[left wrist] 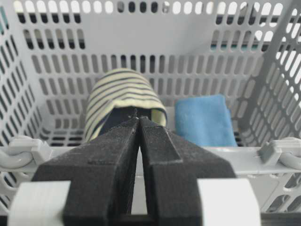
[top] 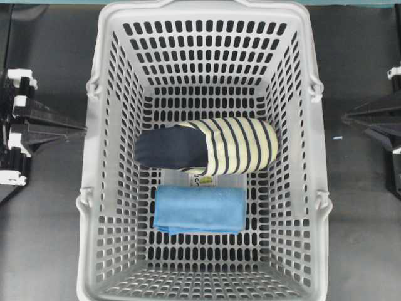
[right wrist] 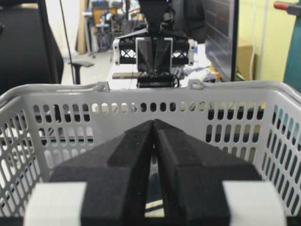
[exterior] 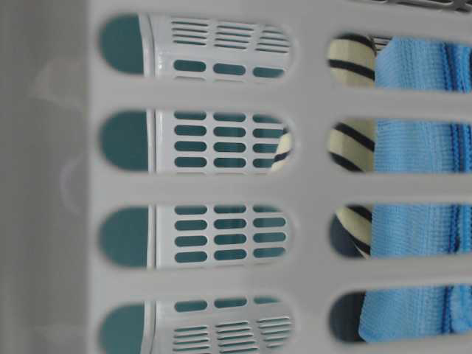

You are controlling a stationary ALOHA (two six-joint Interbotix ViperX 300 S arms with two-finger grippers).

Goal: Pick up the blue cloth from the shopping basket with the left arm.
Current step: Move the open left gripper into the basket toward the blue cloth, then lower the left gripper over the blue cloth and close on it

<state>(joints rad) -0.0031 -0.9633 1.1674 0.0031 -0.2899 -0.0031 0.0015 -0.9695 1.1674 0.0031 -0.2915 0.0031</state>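
The blue cloth [top: 199,210] lies folded flat on the floor of the grey shopping basket [top: 94,157], toward its near end. It also shows in the left wrist view as the blue cloth [left wrist: 204,120], to the right of my shut left gripper [left wrist: 139,118]. That left gripper [top: 81,130] rests outside the basket's left wall, its tips pressed together and holding nothing. My right gripper [top: 344,117] waits outside the right wall. In its own view the right gripper [right wrist: 154,121] is shut and empty, facing the basket [right wrist: 61,92].
A slipper [top: 207,145] with a navy insole and cream and navy stripes lies across the basket's middle, just beyond the cloth, over a small label. In the left wrist view the slipper [left wrist: 120,92] sits straight ahead, behind the basket rim [left wrist: 244,155]. Dark tabletop flanks the basket.
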